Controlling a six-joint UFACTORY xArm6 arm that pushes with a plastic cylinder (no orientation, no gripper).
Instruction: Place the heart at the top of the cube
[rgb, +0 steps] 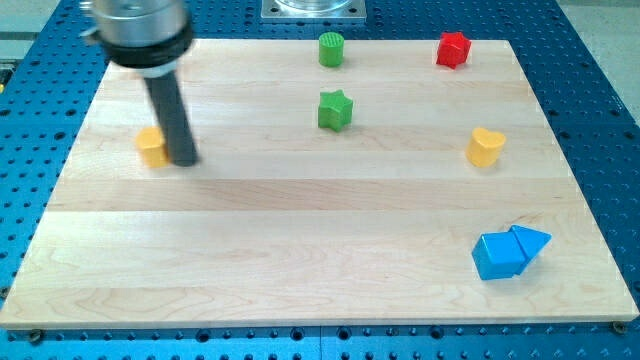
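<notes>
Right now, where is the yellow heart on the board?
The yellow heart sits near the view's right edge at mid-height, below the red block and above the blue cube, well apart from both. My tip is far away on the view's left.

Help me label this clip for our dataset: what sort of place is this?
Most likely a robotics lab bench. A pale wooden board lies on a blue perforated metal table, small coloured blocks such as a green star are scattered on it, and my tip rests beside a yellow block.
</notes>
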